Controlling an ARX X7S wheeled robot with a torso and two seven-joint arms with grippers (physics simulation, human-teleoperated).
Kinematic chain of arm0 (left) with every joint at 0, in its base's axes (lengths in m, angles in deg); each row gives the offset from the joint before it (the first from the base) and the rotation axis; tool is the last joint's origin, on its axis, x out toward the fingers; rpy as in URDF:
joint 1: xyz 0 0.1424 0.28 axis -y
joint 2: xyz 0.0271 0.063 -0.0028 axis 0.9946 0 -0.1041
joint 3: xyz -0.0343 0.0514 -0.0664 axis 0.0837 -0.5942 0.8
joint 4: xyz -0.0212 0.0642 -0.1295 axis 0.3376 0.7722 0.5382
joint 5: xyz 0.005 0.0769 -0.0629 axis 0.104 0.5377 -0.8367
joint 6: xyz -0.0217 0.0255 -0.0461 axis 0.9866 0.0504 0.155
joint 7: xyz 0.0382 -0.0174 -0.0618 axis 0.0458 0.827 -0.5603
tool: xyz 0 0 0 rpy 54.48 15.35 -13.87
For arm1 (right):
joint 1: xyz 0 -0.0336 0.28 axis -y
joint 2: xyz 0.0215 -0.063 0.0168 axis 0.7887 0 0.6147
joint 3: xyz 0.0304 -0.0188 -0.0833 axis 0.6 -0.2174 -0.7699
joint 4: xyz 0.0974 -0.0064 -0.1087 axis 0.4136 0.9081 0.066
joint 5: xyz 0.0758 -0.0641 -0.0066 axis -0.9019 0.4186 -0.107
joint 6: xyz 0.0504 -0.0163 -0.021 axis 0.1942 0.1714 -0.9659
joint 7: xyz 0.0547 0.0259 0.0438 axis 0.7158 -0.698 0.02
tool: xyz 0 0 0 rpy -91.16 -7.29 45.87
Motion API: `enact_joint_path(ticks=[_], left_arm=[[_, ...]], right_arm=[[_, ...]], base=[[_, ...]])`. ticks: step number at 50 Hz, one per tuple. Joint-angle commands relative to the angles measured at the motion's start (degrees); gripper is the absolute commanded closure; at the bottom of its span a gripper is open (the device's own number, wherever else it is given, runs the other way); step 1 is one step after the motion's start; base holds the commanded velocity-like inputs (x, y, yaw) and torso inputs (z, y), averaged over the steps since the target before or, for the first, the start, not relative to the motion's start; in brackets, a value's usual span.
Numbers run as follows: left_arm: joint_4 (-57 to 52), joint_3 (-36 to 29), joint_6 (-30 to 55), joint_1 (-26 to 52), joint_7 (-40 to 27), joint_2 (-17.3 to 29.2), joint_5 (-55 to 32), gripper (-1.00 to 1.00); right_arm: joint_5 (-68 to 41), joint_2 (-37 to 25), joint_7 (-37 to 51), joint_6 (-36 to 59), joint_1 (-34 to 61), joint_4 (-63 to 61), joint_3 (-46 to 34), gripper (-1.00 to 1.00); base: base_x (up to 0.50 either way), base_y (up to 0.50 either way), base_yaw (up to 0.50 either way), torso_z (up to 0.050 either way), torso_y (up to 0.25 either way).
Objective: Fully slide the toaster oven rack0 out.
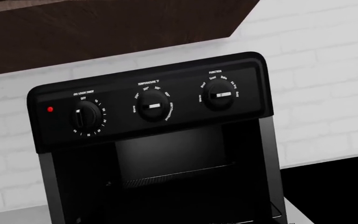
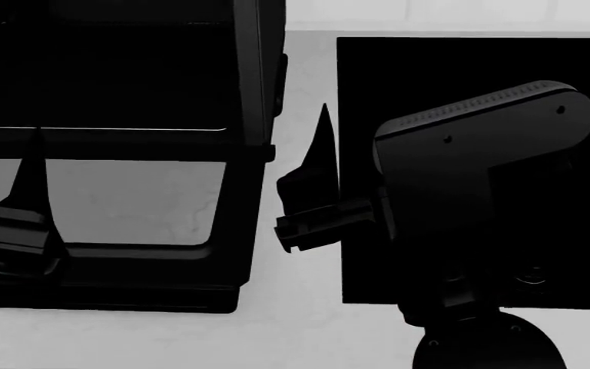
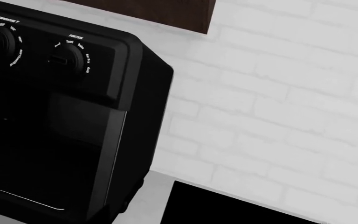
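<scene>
The left gripper [image 2: 31, 165] is reaching over the lowered door [image 2: 120, 257] toward the oven [image 1: 154, 140]; the rack [image 1: 175, 177] is sitting inside, ahead, long axis crosswise. The right gripper [image 2: 316, 177] is idling farther off. I cannot tell either's jaw state.

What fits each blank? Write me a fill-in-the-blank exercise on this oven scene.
The oven has ___ knobs on its front. The small light beside the leftmost one is ___. The wall behind it is white ___.
Missing words: three; red; brick.
</scene>
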State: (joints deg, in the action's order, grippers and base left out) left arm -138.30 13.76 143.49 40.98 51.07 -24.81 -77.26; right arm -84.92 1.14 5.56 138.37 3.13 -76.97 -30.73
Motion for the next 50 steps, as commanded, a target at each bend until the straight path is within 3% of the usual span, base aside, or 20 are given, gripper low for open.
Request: enact_joint_path(ticks=[1, 13, 16, 21, 25, 29, 41, 50], left_arm=[[0.13, 0.56, -0.1, 0.35, -3.84, 1.57, -5.09, -1.0], [1.41, 0.42, -1.45, 0.19, -5.22, 2.98, -6.39, -1.0], [1.8, -6.18, -0.08, 3.03, -6.57, 8.36, -4.58, -1.0], [3.69, -12.14, 5.96, 11.74, -5.92, 13.31, -4.7, -1.0], [4.09, -24.72, 10.22, 17.61, -6.75, 18.34, -4.7, -1.0], [7.0, -31.41, 12.55, 23.93, -6.37, 19.8, -5.5, -1.0], [23.44, -51.39, 7.04, 38.74, -1.37, 21.77, -4.12, -1.0], [34.38, -60.72, 1.43, 44.21, 3.11, 21.41, -2.47, -1.0]], right_arm=[[-0.23, -0.33, 0.26, 0.12, 0.11, -0.21, -0.24, -1.0], [-0.82, -0.45, 0.16, -0.15, -0.03, -0.1, -0.36, -1.0], [-1.02, -0.54, 0.0, -0.74, -0.24, 0.42, -0.41, -1.0], [-1.3, -0.78, -0.15, -0.56, 0.14, 0.43, 0.13, -1.0], [-1.58, -1.06, -0.33, -0.15, 0.19, 0.07, 0.62, -1.0], [-1.72, -1.48, -0.4, 1.06, 0.97, -0.64, 0.57, -1.0], [-1.79, -1.68, 0.06, 1.61, 1.76, -0.75, 0.41, -1.0], [-1.94, -1.69, 0.41, 2.15, 1.97, -1.25, 0.64, -1.0]], base=[[0.18, 0.04, 0.0, 0.0, 0.0], [0.05, 0.01, 0.0, 0.0, 0.0], [0.0, 0.0, 0.0, 0.0, 0.0], [0.0, 0.0, 0.0, 0.0, 0.0], [0.0, 0.0, 0.0, 0.0, 0.0], [0.0, 0.0, 0.0, 0.0, 0.0], [0.0, 0.0, 0.0, 0.0, 0.0], [0.0, 0.0, 0.0, 0.0, 0.0]])
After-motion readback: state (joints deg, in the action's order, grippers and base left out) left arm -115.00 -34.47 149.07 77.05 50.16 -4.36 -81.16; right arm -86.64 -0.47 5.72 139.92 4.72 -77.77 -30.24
